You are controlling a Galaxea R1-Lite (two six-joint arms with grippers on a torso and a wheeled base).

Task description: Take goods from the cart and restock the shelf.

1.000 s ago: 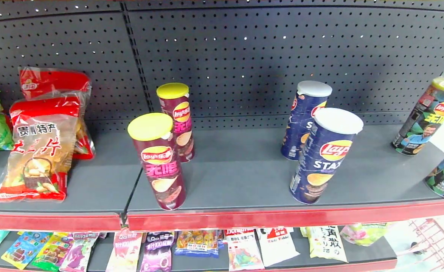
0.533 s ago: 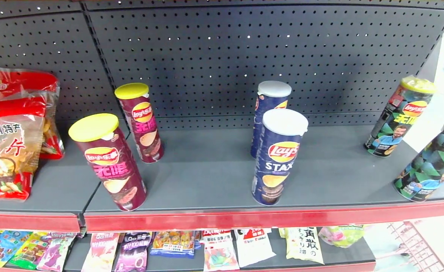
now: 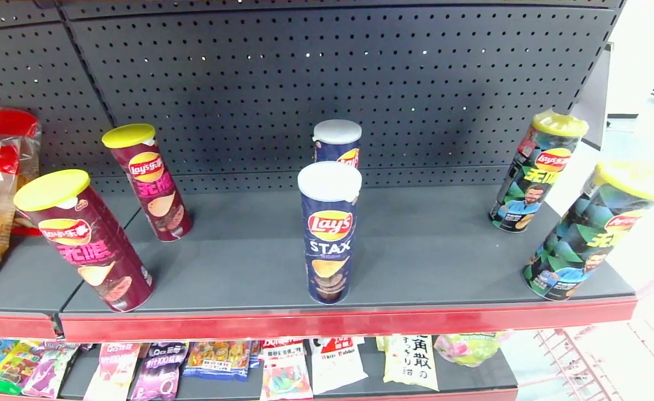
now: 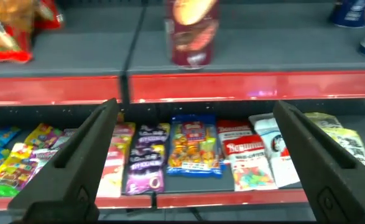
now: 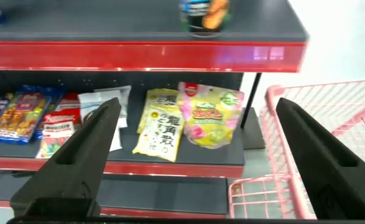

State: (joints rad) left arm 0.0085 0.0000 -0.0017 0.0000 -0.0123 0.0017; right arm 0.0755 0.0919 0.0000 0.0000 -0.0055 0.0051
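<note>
left claw (image 4: 195, 104) and right claw (image 5: 199, 101) both gape wide and empty, facing the red-edged shelf (image 3: 416, 250).

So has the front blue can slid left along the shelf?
No. The front blue can stands just behind the red shelf lip as before; the maroon cans and pegboard shifted left with it, so the camera turned.

Six upright chip cans (image 3: 330, 239), paired maroon, blue and green, stand spaced along the grey, red-edged shelf (image 3: 427, 250), a pink wire cart (image 5: 331, 140) low beside its right end.
</note>
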